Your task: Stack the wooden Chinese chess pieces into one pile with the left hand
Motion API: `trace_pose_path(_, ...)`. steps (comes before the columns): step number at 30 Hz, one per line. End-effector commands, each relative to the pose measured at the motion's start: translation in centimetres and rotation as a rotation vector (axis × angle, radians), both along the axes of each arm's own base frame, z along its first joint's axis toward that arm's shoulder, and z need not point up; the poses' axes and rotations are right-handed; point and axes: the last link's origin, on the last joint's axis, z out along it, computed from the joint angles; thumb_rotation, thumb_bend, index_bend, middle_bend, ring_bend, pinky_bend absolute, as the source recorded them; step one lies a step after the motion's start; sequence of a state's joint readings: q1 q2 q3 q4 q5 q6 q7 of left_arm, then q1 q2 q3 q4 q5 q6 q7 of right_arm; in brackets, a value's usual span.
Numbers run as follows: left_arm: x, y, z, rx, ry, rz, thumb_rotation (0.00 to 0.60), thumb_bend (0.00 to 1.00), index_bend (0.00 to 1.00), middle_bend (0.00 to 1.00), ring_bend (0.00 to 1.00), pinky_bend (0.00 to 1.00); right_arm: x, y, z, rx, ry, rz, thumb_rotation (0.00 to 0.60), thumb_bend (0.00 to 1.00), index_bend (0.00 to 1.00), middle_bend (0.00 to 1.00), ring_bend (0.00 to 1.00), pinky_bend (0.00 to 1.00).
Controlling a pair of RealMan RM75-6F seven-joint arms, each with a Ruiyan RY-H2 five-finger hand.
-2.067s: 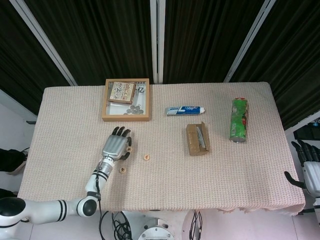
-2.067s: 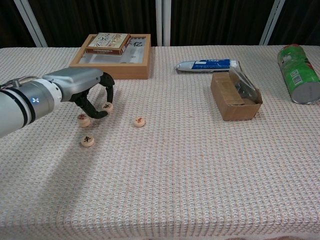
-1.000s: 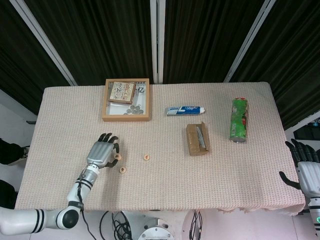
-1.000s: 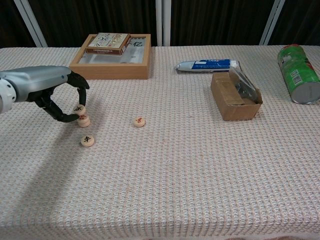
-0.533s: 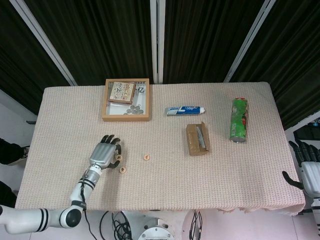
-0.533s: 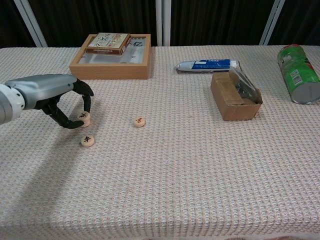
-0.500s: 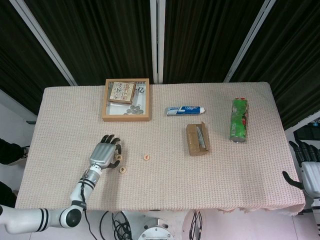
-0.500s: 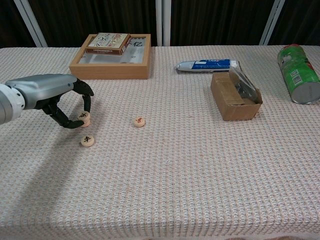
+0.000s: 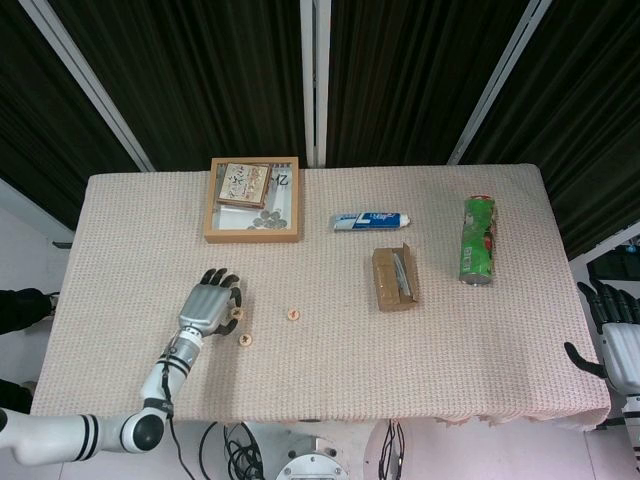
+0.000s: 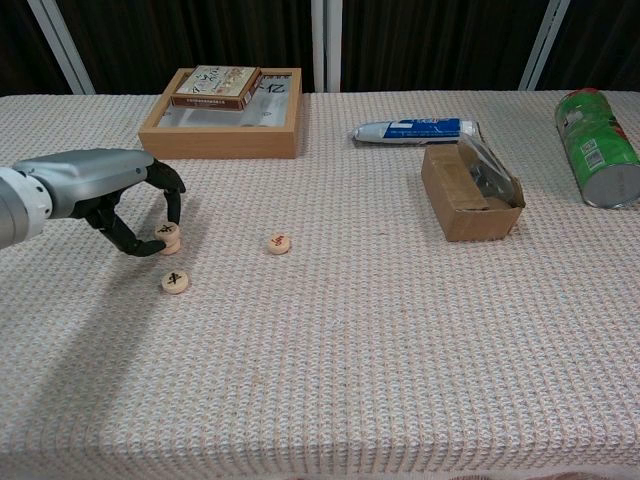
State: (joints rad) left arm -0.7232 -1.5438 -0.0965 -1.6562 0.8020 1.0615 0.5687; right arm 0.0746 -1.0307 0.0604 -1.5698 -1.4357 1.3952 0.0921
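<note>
My left hand (image 10: pixel 120 195) hangs over the left part of the table (image 10: pixel 400 330), fingers curled down, with the thumb and a finger pinching the top chess piece (image 10: pixel 167 232) of a small pile; from the chest view that piece sits on another one below it, the two touching, though the lower piece is partly hidden by my fingertips. From the head view the top piece of that pile shows almost whole between my thumb and finger. A second loose piece (image 10: pixel 175 282) lies flat on the cloth just in front of the pile, nearer to me, and a third piece (image 10: pixel 279 243) lies flat to the right, well apart from the pile. At the far side of the table stands a shallow wooden tray (image 10: pixel 283 137) with a card box (image 10: pixel 211 86) leaning across its far left corner. Right of it lies a toothpaste tube (image 10: pixel 415 129), and just in front of the tube an open cardboard box (image 10: pixel 460 200). A green can (image 10: pixel 596 145) lies on its side near the right edge. My right hand (image 9: pixel 617 330) hangs off the right end of the table, fingers apart and holding nothing.
</note>
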Motion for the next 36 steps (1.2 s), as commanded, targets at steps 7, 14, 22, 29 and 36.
trace_pose_path(7,0.1,-0.1,0.4,0.006,0.002,-0.006,0.600,0.31,0.42,0.14,0.00,0.00,0.0,0.0,0.0,0.003,0.001,-0.002,0.600,0.22,0.00,0.00,0.00,0.00)
trace_pose_path(14,0.0,-0.6,0.7,-0.005,0.010,-0.011,0.600,0.31,0.36,0.12,0.00,0.00,0.0,0.0,0.0,0.001,0.003,-0.003,0.600,0.22,0.00,0.00,0.00,0.00)
trace_pose_path(22,0.5,-1.3,0.9,-0.046,0.010,-0.055,0.600,0.31,0.33,0.07,0.00,0.00,0.1,0.0,-0.1,0.004,0.003,-0.003,0.600,0.23,0.00,0.00,0.00,0.00)
trace_pose_path(29,0.3,-1.4,0.8,-0.056,0.016,-0.052,0.600,0.31,0.35,0.06,0.00,0.00,0.1,-0.1,-0.1,0.005,0.003,-0.002,0.600,0.22,0.00,0.00,0.00,0.00)
trace_pose_path(36,0.1,-1.4,0.9,-0.057,0.017,-0.046,0.600,0.31,0.36,0.06,0.00,0.00,0.1,-0.1,-0.1,0.006,0.004,-0.001,0.600,0.22,0.00,0.00,0.00,0.00)
